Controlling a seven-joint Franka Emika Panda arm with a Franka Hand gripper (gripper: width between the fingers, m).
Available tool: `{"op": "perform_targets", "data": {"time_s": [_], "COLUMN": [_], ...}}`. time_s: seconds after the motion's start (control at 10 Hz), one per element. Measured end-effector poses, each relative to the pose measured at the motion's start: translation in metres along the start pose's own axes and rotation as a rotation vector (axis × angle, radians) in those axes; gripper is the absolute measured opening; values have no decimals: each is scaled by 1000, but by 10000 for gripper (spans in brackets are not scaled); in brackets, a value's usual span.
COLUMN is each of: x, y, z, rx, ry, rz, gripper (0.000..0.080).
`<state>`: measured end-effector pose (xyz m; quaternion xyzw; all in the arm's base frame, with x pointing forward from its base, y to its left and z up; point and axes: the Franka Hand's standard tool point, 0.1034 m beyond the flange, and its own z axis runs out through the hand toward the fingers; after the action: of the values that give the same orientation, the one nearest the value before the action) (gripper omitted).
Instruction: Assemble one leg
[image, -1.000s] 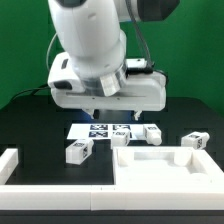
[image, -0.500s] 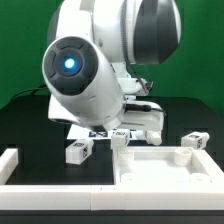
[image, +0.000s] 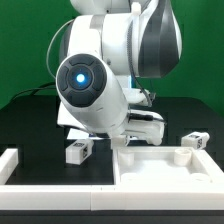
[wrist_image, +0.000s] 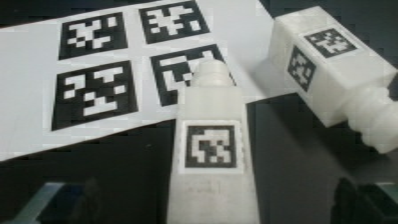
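In the wrist view a white leg (wrist_image: 210, 150) with a square tag lies on the black table, lengthwise between my fingers. My gripper (wrist_image: 214, 202) is open, with a dark finger (wrist_image: 68, 200) wide of the leg on each side and not touching it. A second leg (wrist_image: 329, 70) lies close beside the first. In the exterior view two more legs show, one at the left (image: 80, 150) and one at the right (image: 194, 141). There the arm's body hides my gripper and the leg under it.
The marker board (wrist_image: 107, 70) lies just beyond the legs' tips. The large white square tray-like panel (image: 170, 172) sits at the front on the exterior view's right. A white L-shaped wall (image: 12, 165) stands at the front left.
The arm has swung and come lower toward the table. Its body now hides the marker board and the two legs by it in the exterior view. The two outer legs have not moved.
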<state>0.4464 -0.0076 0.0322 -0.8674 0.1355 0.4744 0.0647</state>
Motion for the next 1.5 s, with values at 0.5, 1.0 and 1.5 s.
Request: {"op": "perform_targets", "data": {"time_s": [0.5, 1.0, 1.5], "x": [6, 7, -49], "y": [3, 3, -31], "z": [16, 16, -66], "rx": [-1, -2, -3], "ry": [9, 8, 118], "rz": [7, 8, -39], "gripper": [649, 281, 281]}}
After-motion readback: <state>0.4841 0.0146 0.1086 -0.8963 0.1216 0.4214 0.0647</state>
